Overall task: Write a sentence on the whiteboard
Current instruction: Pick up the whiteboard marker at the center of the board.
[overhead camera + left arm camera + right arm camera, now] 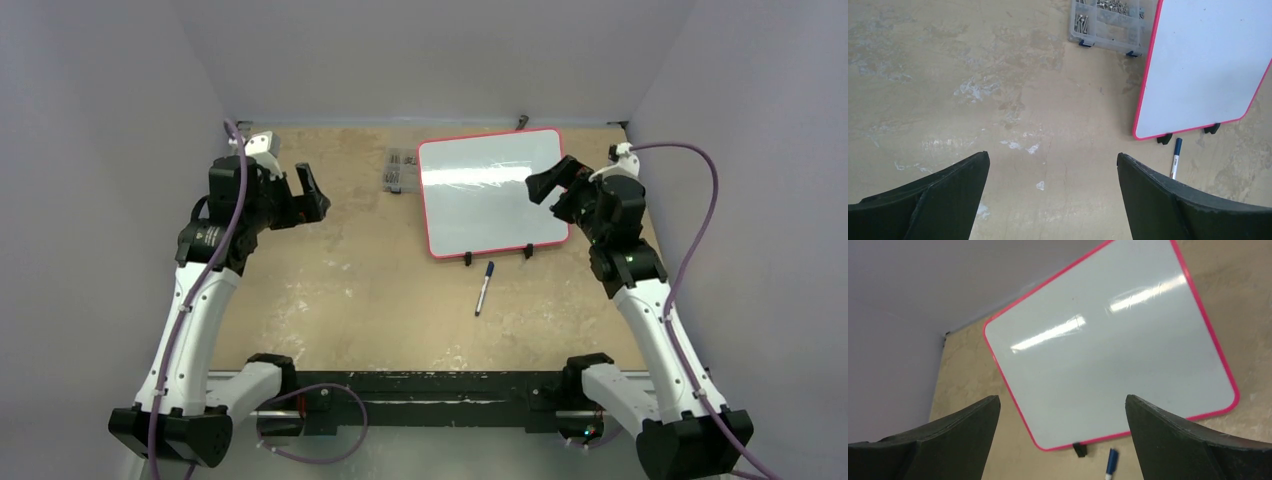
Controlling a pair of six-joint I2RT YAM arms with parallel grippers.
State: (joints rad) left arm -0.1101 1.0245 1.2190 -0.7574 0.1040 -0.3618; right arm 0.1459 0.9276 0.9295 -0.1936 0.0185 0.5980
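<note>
The whiteboard (490, 195) with its red frame lies on the table at the back right, and it also shows in the left wrist view (1203, 65) and the right wrist view (1108, 355). Its face shows only light reflections, and no sentence is in view. A blue-capped marker (484, 288) (1176, 157) (1111, 462) lies on the table just in front of the board's black feet. My left gripper (300, 192) (1053, 157) hangs open over bare table, far left of the board. Held above the board's right edge, my right gripper (548, 183) (1063, 400) is open and empty.
A clear plastic organiser box (398, 170) (1110, 22) of small metal parts sits just left of the board. Grey walls enclose the tan, scuffed table (350, 280) on three sides. The arm bases stand at the near edge.
</note>
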